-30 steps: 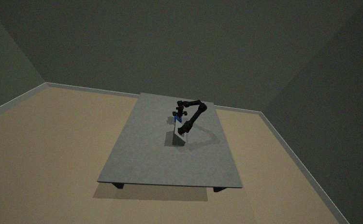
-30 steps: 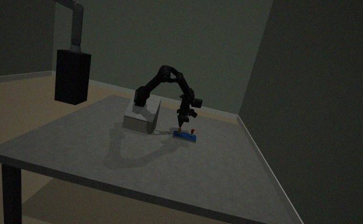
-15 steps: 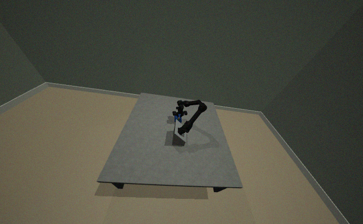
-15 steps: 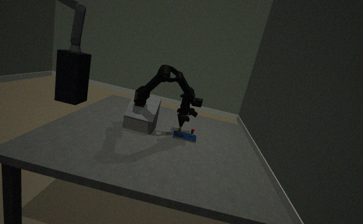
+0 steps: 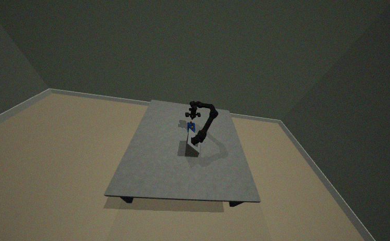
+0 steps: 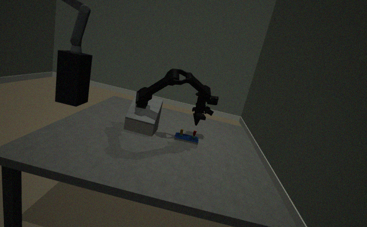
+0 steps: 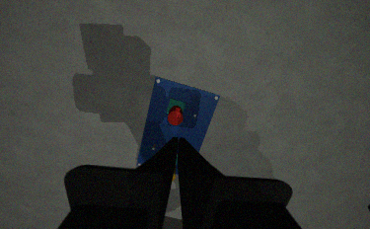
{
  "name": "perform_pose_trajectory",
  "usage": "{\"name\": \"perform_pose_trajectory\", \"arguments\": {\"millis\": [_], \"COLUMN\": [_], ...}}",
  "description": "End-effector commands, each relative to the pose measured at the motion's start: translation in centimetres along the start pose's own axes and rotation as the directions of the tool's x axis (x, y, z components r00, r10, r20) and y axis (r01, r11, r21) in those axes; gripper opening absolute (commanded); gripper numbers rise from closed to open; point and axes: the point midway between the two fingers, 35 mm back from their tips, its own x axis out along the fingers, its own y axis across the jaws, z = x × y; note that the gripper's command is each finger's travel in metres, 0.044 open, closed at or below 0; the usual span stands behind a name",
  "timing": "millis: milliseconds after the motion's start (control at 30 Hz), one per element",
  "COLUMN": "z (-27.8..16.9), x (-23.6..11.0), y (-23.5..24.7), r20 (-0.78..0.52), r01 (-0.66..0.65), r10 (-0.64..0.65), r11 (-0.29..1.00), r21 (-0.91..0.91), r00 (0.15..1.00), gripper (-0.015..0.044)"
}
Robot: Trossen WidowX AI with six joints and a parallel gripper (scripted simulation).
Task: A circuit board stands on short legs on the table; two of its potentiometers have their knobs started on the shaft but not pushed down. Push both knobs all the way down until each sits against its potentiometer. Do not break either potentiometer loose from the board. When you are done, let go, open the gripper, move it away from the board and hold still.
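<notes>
A small blue circuit board [image 6: 186, 137] stands on the grey table, with a yellow knob [image 6: 181, 131] on its left part and a red knob [image 6: 194, 132] on its right part. In the wrist view the board [image 7: 180, 125] lies below my fingers and the red knob [image 7: 175, 117] shows just beyond the fingertips. The yellow knob is mostly hidden behind the fingers there. My gripper [image 6: 196, 123] is shut and empty, pointing down, hovering above the red knob without touching it; it also shows in the wrist view [image 7: 176, 142] and in the top view [image 5: 192, 117].
The arm's pale base block [image 6: 143, 118] stands on the table left of the board. A dark box with a grey jointed arm on top stands at the left. The table's right edge [image 6: 266, 163] runs close to the dark wall.
</notes>
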Motion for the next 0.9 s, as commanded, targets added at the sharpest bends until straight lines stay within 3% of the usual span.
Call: {"name": "perform_pose_trajectory", "arguments": {"millis": [0,100,867], "z": [0.7,0.6,0.6], "x": [0.1,1.9,4.0], "y": [0.3,0.3,0.3], "r20": [-0.013,-0.013,-0.013], "r01": [-0.001,0.0,0.001], "r10": [0.001,0.0,-0.001], "r11": [1.0,1.0,1.0], "r21": [-0.009,-0.009,-0.009], "r00": [1.0,1.0,1.0], "gripper": [0.0,0.0,0.0]}}
